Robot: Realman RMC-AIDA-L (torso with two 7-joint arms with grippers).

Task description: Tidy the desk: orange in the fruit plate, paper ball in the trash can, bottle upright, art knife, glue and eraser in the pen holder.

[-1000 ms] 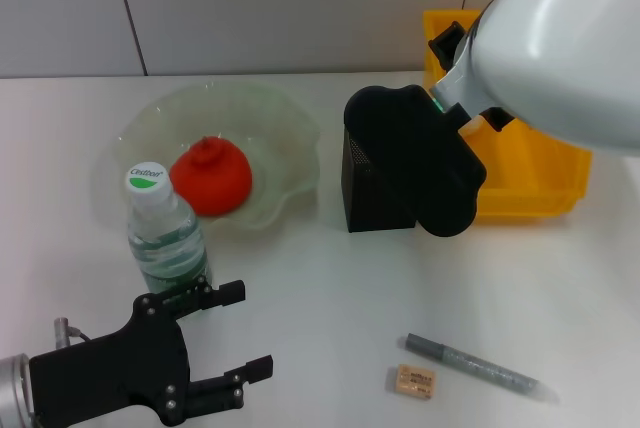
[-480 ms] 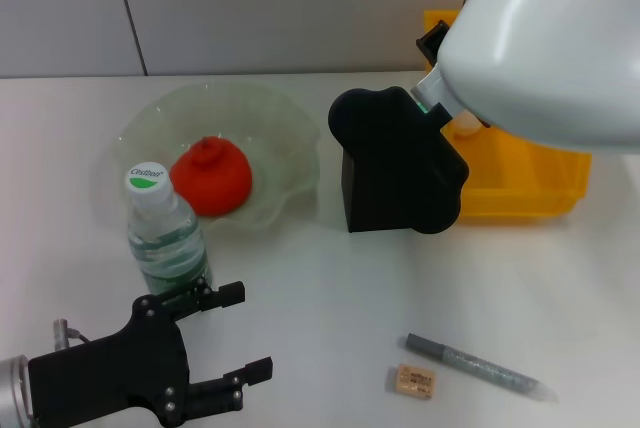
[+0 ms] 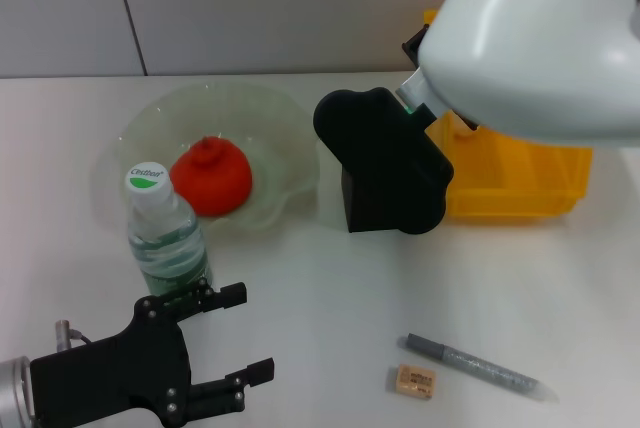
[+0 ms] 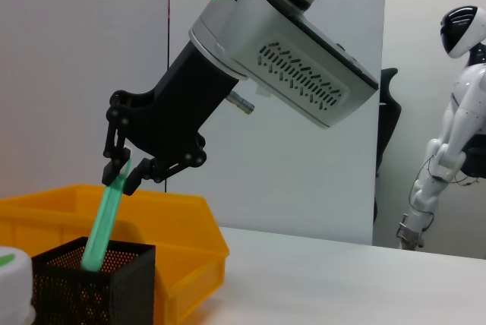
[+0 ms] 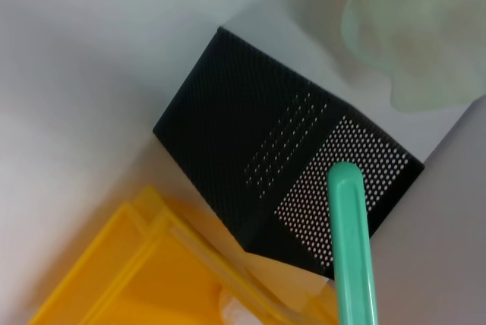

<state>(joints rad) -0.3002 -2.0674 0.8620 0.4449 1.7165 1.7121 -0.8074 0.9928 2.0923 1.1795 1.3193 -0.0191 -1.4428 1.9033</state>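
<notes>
Pinching a green art knife (image 4: 105, 219), the right claw (image 4: 124, 178) holds it tilted, tip inside the black pen holder (image 4: 91, 285); the left claw (image 3: 232, 338) rests spread beside the upright bottle (image 3: 163, 235).

Right claw (image 3: 385, 163) over pen holder (image 3: 362, 210)

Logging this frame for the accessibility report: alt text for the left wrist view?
The right hand holds a green stick-shaped item tilted, its lower end inside the black mesh pen holder. A yellow bin sits behind the holder on the white table, with a white humanoid robot in the background.
</notes>
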